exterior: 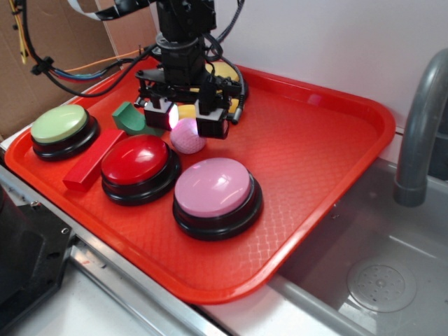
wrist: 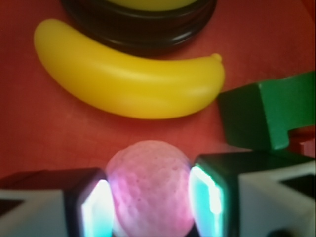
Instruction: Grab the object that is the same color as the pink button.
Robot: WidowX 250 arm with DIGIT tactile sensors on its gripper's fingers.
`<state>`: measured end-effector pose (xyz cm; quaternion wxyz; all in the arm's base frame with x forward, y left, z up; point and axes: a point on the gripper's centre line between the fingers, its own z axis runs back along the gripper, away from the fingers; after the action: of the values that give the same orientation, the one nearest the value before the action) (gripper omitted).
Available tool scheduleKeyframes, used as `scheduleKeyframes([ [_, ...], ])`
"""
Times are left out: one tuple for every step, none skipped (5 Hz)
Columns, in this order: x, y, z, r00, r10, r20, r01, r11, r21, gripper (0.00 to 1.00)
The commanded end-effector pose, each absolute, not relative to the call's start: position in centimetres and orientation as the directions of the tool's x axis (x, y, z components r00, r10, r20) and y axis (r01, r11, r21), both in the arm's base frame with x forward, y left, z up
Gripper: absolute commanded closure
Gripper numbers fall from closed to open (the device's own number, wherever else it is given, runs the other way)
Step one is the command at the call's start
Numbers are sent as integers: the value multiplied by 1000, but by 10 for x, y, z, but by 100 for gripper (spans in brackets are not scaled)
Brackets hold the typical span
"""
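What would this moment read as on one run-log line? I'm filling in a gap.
stage: grasping | gripper: jaws either side of pink ball, pads at its sides | ball on red tray | pink button untouched

i see the ball (exterior: 187,136) on the tray (exterior: 329,147), between the gripper (exterior: 189,117) fingers, just behind two buttons (exterior: 213,189); the banana (wrist: 128,81) lies beyond it, a block (wrist: 269,113) beside.
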<state>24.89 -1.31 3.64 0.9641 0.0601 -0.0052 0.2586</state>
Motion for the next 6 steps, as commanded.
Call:
scheduleKeyframes([
  [258,-5,36,862,506,30,-507,859,74,100],
  [261,-6,43,900,435,31,-436,898,67,100],
  [268,-3,79,950,307,50,-309,950,41,100],
  [273,0,111,971,226,73,-224,974,-32,100],
  [273,0,149,971,190,142,-181,981,-75,100],
  [269,4,175,964,187,191,-167,979,-114,100],
])
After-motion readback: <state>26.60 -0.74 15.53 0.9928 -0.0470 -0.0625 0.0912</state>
